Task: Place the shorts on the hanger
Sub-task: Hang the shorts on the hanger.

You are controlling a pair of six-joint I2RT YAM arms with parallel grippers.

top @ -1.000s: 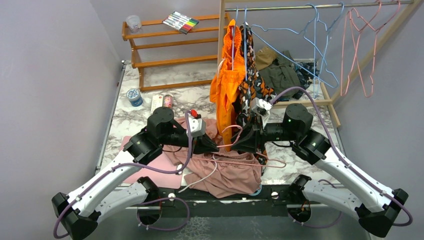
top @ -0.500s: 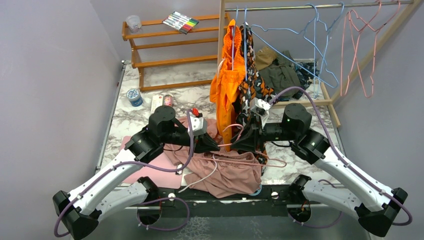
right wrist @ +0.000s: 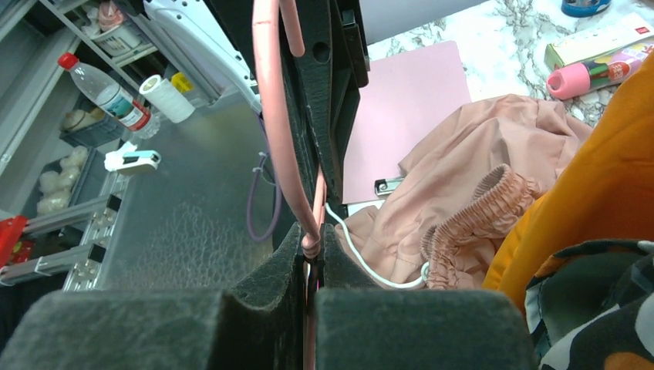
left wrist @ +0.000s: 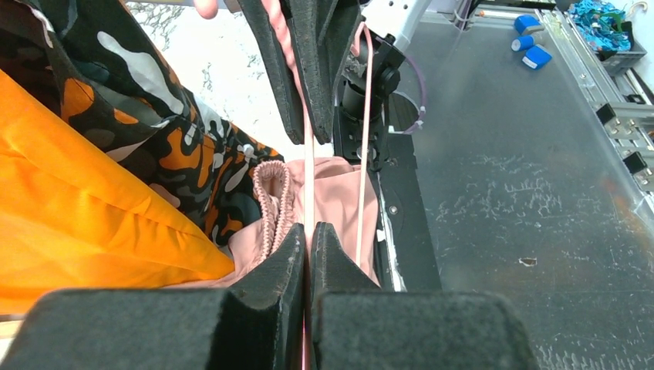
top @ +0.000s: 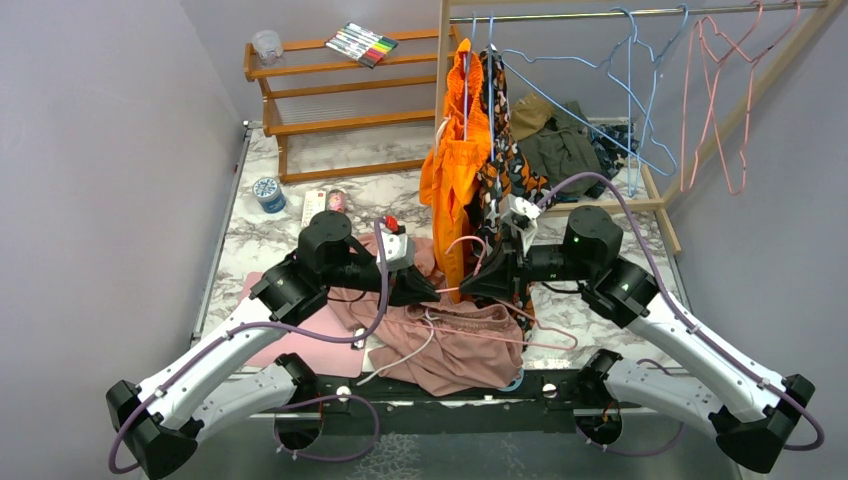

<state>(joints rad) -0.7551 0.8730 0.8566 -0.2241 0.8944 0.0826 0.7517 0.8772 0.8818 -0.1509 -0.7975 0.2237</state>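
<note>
While over the shorts (right wrist: 463,154), hanger (right wrist: 268,116) between both jaws.

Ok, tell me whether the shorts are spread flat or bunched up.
Bunched up: the shorts lie crumpled on the table, folds overlapping, the elastic waistband puckered.

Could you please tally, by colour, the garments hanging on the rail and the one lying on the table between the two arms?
Plain orange garment: 1
Orange-black-grey camouflage garment: 1
Dusty-pink shorts: 1
Total: 3
</note>
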